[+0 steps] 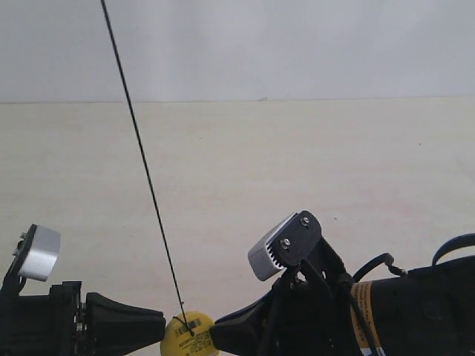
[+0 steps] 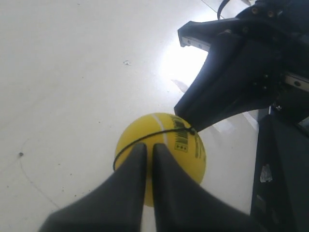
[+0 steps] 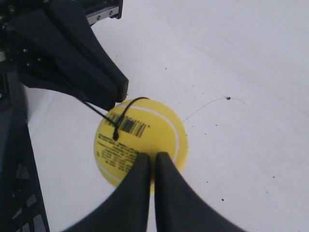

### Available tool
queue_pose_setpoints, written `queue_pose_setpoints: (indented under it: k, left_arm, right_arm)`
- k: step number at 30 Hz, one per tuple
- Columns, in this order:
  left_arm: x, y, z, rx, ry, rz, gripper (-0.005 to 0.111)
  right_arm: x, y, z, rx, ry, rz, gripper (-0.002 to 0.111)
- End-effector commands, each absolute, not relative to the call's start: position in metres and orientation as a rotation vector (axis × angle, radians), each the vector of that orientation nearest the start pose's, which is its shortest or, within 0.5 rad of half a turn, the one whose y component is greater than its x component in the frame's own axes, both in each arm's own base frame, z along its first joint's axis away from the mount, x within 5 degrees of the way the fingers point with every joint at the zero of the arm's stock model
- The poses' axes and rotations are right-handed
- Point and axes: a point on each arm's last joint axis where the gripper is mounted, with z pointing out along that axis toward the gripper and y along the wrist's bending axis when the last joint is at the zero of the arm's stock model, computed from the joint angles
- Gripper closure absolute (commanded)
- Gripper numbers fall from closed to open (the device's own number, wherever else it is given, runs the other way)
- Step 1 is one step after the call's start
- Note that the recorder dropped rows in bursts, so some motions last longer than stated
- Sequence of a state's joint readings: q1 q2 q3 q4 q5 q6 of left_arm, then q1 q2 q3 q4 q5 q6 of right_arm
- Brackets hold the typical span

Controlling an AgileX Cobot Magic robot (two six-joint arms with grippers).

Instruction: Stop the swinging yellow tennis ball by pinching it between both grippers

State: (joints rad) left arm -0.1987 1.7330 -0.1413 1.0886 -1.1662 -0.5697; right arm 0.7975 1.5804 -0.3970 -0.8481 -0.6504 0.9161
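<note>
The yellow tennis ball (image 1: 189,337) hangs on a thin black cord (image 1: 141,152) at the bottom of the exterior view. It sits between the two black gripper tips. The gripper of the arm at the exterior view's left (image 1: 160,328) meets it from one side. The gripper of the arm at the exterior view's right (image 1: 215,340) meets it from the other. In the left wrist view my left gripper (image 2: 149,146) is shut, its tips against the ball (image 2: 190,166). In the right wrist view my right gripper (image 3: 153,155) is shut too, tips on the ball (image 3: 161,128) below its barcode label (image 3: 133,126).
A pale, speckled tabletop (image 1: 297,185) runs back to a white wall (image 1: 297,44). A grey ribbed camera block (image 1: 271,256) tops the arm at the exterior view's right. Another camera block (image 1: 38,252) sits on the arm at the left. Black cables (image 1: 386,263) loop behind the right one.
</note>
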Motion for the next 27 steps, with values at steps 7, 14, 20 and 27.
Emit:
queue_pose_setpoints:
  k: [7,14,20,27]
  left_arm:
    - [0.143,-0.107,0.116,0.821,1.954,-1.146,0.102]
    - [0.142,-0.108,0.107,0.793,1.997,-1.192,0.102]
    - [0.142,-0.108,0.105,0.8,1.988,-1.207,0.102]
    - [0.141,-0.108,0.105,0.806,1.987,-1.211,0.102]
  right_arm:
    - [0.139,0.201,0.145,-0.965,2.118,1.043,0.108]
    - [0.138,0.201,0.145,-0.968,2.117,1.042,0.108]
    - [0.136,0.201,0.143,-1.008,2.125,1.05,0.108]
    - [0.126,0.199,0.139,-1.133,2.164,1.079,0.108]
